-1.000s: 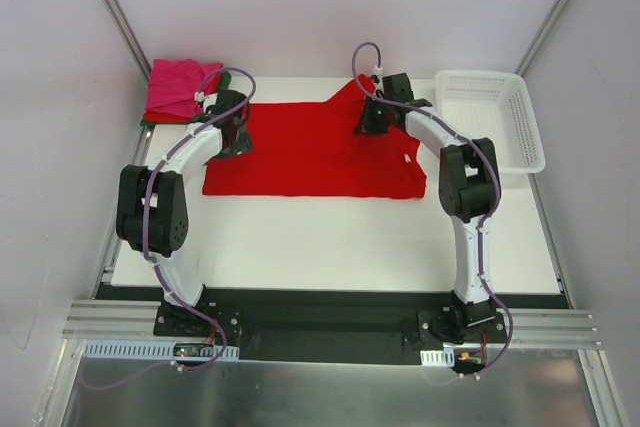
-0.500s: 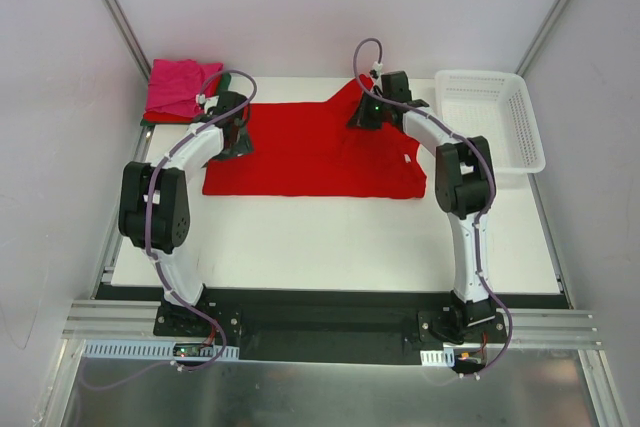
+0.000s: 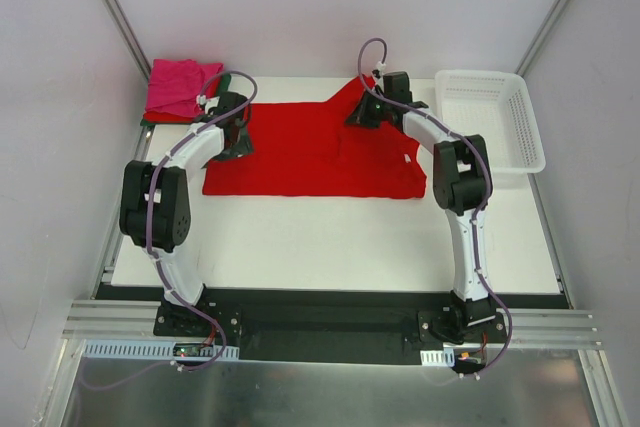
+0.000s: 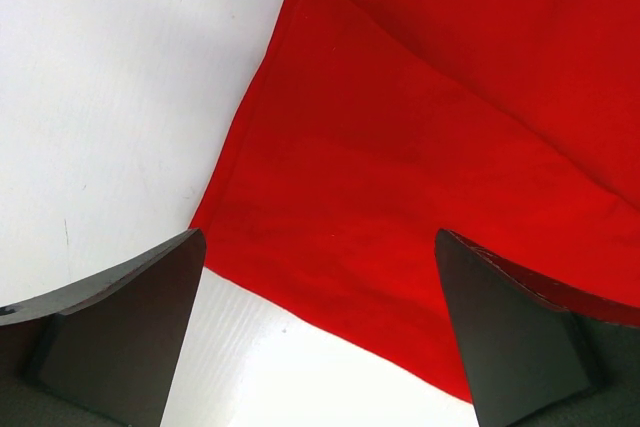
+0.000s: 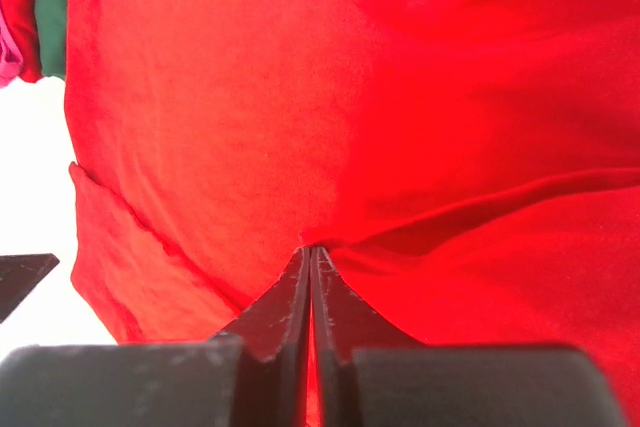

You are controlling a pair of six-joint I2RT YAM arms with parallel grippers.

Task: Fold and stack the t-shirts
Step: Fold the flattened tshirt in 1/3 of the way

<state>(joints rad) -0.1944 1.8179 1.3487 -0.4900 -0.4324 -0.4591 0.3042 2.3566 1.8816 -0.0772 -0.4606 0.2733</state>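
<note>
Red t-shirt [image 3: 310, 152] spread flat across the far half of the bench [image 3: 330, 237]. Right gripper [image 5: 311, 250] pinched closed on a raised fold near the shirt's far edge. Left gripper [image 4: 318, 239] spread wide over the shirt's left edge, holding nothing. Folded t-shirts stack [image 3: 178, 89] sits at the far-left corner.

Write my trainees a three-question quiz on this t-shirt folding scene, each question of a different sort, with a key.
1. True or false: the right end effector is shut on the red t-shirt.
2. Where does the white basket stand? A: far left corner. B: at the right side of the table. C: between the arm bases.
3. Fill in: the left end effector, over the shirt's edge, is ____.
Key: 1 true; 2 B; 3 open.
</note>
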